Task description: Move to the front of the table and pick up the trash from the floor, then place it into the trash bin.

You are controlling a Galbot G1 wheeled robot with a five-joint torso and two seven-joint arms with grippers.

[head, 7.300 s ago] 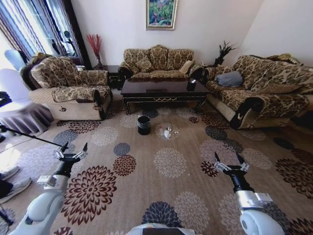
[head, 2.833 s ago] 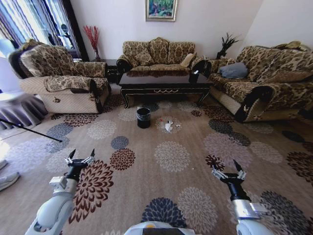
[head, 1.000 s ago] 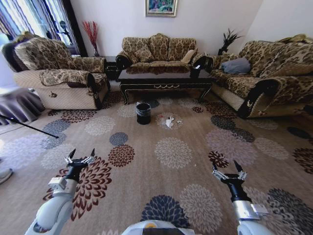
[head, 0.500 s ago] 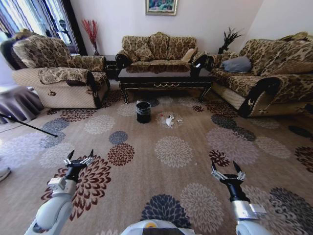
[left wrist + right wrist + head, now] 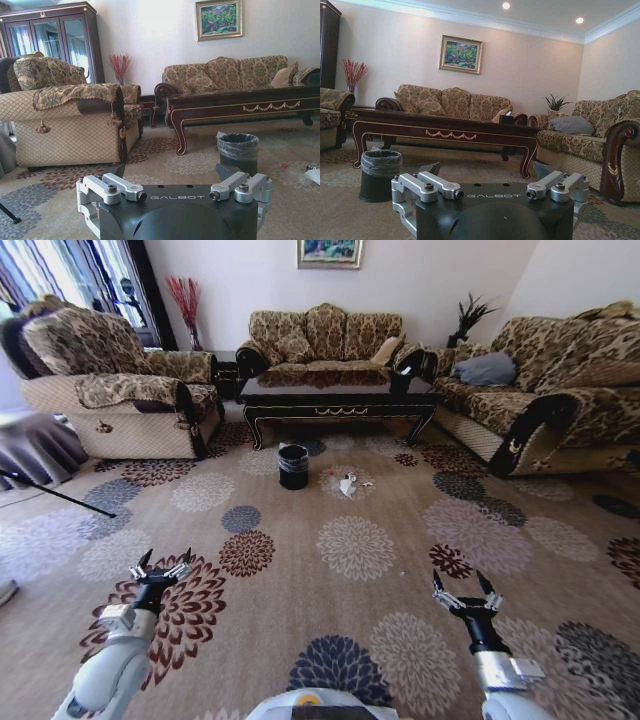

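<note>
2 end effectors, left (image 5: 161, 565) and right (image 5: 463, 593), spread empty; white crumpled trash (image 5: 346, 483) beside black bin (image 5: 293, 466).

In the head view the trash (image 5: 346, 483), just right of the trash bin (image 5: 293, 467) above frame centre, is too small to sort into pieces. The left wrist view cuts its white paper (image 5: 314, 176) off at the right edge, and the gripper housing along the bottom hides the bin's base. The right wrist view's table (image 5: 440, 131) hides the lower part of the sofa (image 5: 451, 105) behind it
</note>
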